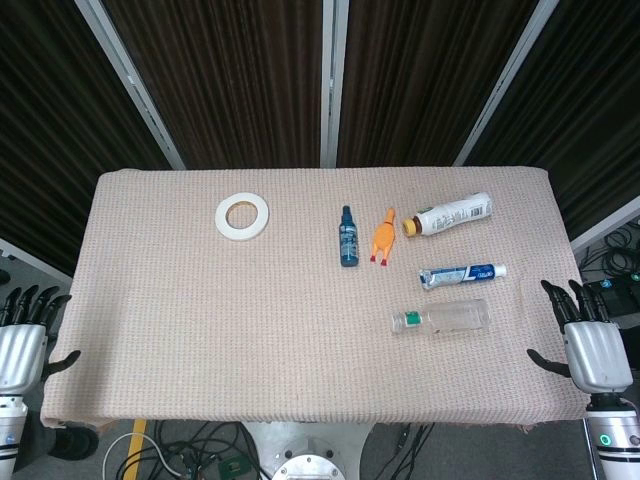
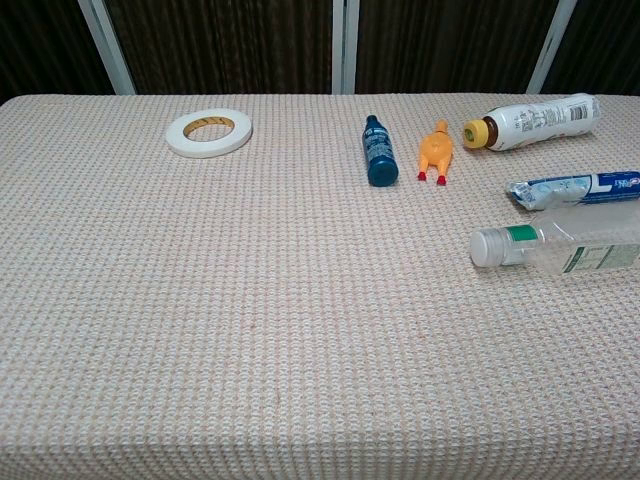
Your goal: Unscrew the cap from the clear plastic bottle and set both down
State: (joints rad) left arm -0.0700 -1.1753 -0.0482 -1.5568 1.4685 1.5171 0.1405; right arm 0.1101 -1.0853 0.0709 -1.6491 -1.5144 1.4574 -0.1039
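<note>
The clear bottle [image 1: 443, 319] lies on its side at the right of the surface [image 1: 200, 320], cap [image 1: 398, 322] on and pointing left, just below a tube [image 1: 462, 275]. The left hand [image 1: 22, 335] and right hand [image 1: 590, 340] wait at the surface's side edges, fingers apart, holding nothing.

My head camera is looking steeply down from high above the near edge, taking in the whole table [image 1: 200, 330], the dark panels behind it, and my left hand [image 1: 22, 345] and right hand [image 1: 592, 345] hanging at the near corners. My chest camera is sitting lower and closer, facing across the cloth toward the far edge (neither hand is showing there). Both views are sharing the far half, from the tape roll [image 1: 242, 217] [image 2: 208, 132] rightward to the clear plastic bottle [image 1: 442, 319] [image 2: 560, 245].
</note>
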